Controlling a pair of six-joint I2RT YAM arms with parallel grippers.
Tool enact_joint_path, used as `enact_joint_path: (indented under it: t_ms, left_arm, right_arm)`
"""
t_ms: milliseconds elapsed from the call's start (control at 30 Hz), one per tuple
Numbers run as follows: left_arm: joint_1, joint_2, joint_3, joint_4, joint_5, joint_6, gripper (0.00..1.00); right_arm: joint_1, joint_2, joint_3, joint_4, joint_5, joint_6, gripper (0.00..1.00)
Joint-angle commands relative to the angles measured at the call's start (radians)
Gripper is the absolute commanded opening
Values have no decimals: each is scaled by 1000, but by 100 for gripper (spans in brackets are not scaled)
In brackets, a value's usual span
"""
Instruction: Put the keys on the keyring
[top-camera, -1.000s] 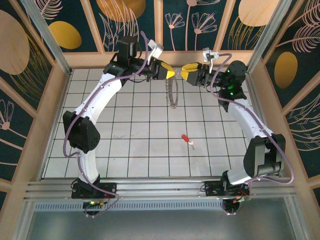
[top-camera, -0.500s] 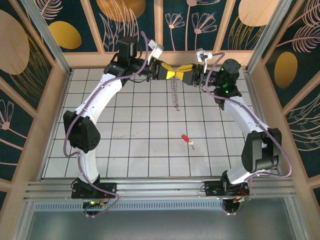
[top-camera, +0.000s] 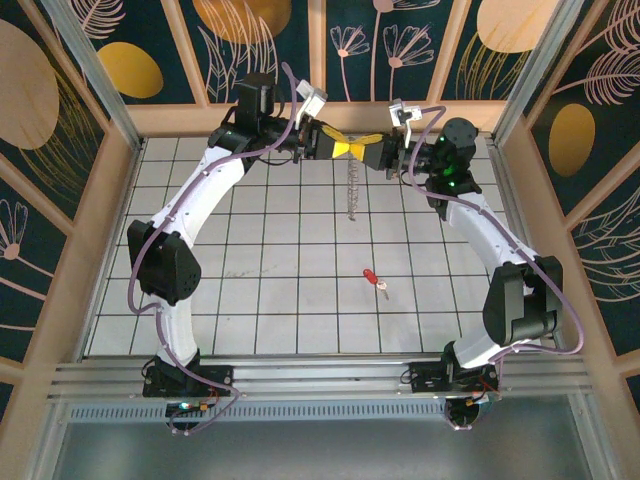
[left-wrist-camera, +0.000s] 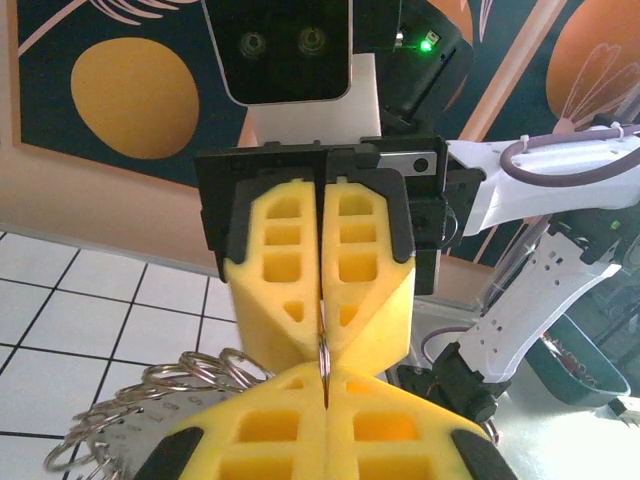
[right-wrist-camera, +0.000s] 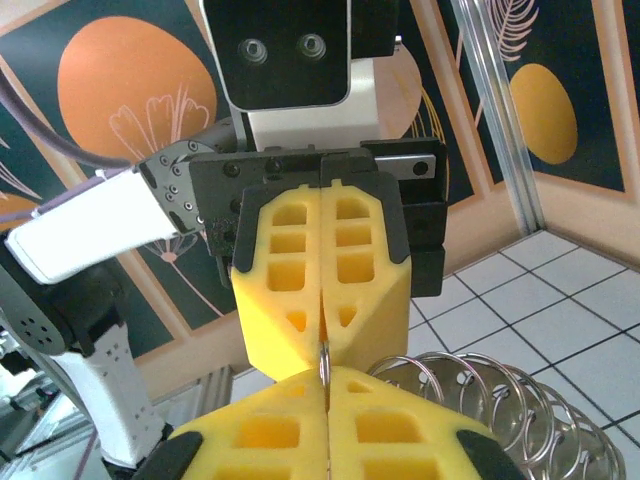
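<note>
The keyring (top-camera: 351, 190), a silvery coiled loop, hangs over the far middle of the table. My left gripper (top-camera: 346, 148) and right gripper (top-camera: 364, 147) meet tip to tip above it, both shut on its top wire. In the left wrist view the thin wire (left-wrist-camera: 326, 352) runs from my left gripper (left-wrist-camera: 327, 388) into the opposite yellow fingers, and the coils (left-wrist-camera: 170, 385) trail to the left. In the right wrist view my right gripper (right-wrist-camera: 327, 385) pinches the same wire, with the coils (right-wrist-camera: 480, 392) at the right. The key (top-camera: 373, 279), red-headed and tiny, lies on the tiles nearer the front.
The white gridded table (top-camera: 250, 300) is boxed in by wooden rails (top-camera: 95, 250) and patterned panels. Both arm bases sit on the metal rail (top-camera: 320, 378) at the near edge. The key lies well apart from both arms.
My right gripper moved left to meet the left gripper and shut on the keyring's top. The hanging keyring turned more edge-on. The left arm and the key stayed put.
</note>
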Motion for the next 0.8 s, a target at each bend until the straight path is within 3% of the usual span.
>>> enact_joint_path:
  t_ms: [0, 100, 200, 333, 633, 767]
  left_arm:
    - [1, 8, -2, 48, 23, -11, 0]
    - [2, 7, -4, 53, 11, -16, 0]
    - [2, -12, -14, 71, -73, -30, 30]
    - [1, -83, -103, 212, -201, -104, 49]
    - [1, -159, -197, 360, -438, -229, 58]
    - [2, -152, -222, 453, -447, -317, 56]
  right_arm:
    - [10, -6, 31, 16, -10, -23, 0]
    - [8, -5, 28, 17, 19, -26, 0]
    - [-2, -11, 14, 53, 51, -17, 0]
    - [-27, -21, -20, 201, 70, 60, 0]
    - [-42, -15, -72, 507, 156, 212, 0]
    - [-41, -3, -111, 679, 220, 316, 0]
